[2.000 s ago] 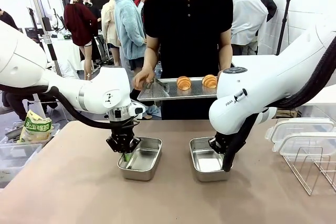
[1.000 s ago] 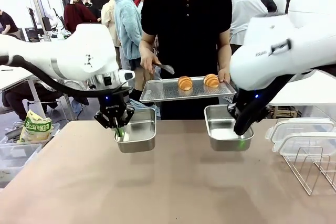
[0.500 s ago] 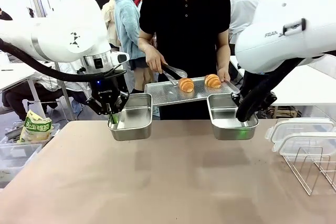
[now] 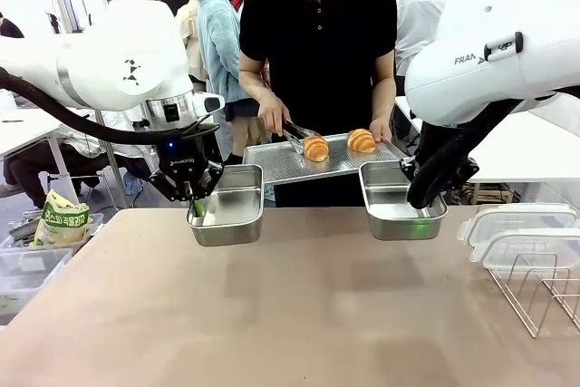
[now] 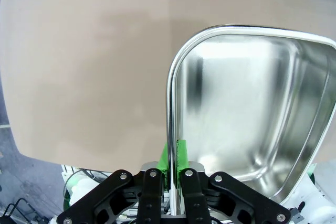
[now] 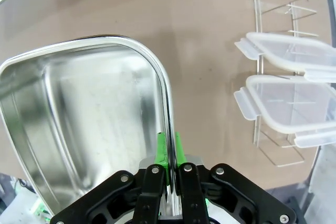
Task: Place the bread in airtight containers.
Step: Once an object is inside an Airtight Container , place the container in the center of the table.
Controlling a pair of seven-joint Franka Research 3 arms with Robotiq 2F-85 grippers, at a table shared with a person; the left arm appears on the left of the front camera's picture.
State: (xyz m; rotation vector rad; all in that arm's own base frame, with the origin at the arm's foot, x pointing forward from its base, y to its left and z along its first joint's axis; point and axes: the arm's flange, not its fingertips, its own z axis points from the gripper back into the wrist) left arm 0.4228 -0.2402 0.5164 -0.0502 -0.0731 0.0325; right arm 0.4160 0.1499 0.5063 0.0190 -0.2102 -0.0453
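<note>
"FRAN" is read on the right arm [image 4: 489, 52]. The left pan [image 4: 231, 210] is clamped by its rim in the left claw [image 4: 194, 208], the right pan [image 4: 394, 206] in the right claw [image 4: 420, 210], both raised as before. Two rolls [image 4: 315, 148] lie on the tray [image 4: 276, 162] beyond the claws; tongs [image 4: 297, 131] have now reached one.

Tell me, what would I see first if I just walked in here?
Two white robot arms each hold a shiny steel pan up above the brown table: the left gripper pinches the left pan by its rim, the right gripper the right pan. Behind them a person in black holds a tray with two golden bread rolls, tongs by the left one.
</note>
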